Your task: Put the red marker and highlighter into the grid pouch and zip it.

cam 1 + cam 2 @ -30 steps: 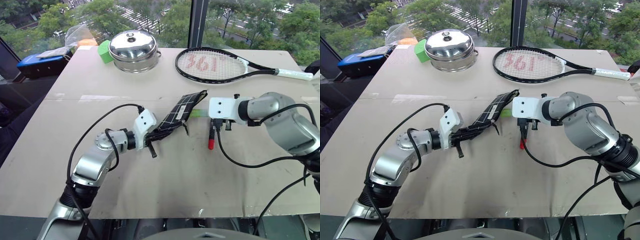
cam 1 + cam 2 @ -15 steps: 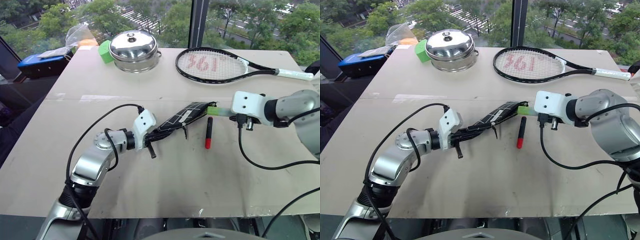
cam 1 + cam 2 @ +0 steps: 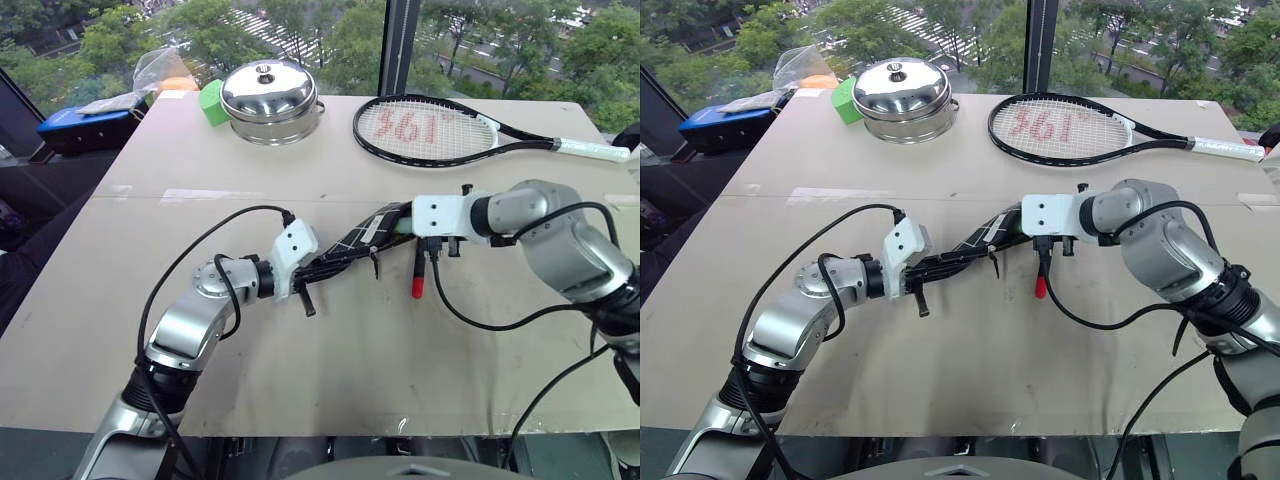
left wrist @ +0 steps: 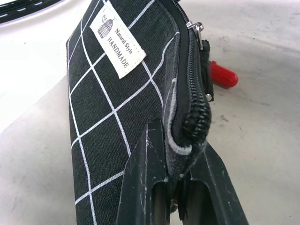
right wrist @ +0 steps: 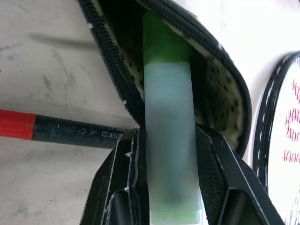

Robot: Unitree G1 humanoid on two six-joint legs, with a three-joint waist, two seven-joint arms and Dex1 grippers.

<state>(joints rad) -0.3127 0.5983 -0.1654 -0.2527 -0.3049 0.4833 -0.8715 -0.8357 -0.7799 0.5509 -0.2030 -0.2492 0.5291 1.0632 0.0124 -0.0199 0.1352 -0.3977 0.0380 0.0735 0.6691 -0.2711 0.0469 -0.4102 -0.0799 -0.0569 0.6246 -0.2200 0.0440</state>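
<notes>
Highlighter [image 5: 167,140], gripped lengthwise in right jaws [image 5: 166,154], is nosing into the grid pouch [image 4: 117,98] mouth (left jaws [image 4: 180,187] are pinching its near-left end).

The open mouth of the black grid-lined fabric pouch [image 5: 220,75] is blocked by the pale green highlighter [image 5: 167,136]; bare table [image 3: 380,360] lies nearer the robot.

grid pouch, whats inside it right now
The highlighter, held by the right pincer, pokes its green end through the open mouth of the grid pouch. The dotted lining shows; deeper inside is hidden. The red marker lies outside on the table.
</notes>
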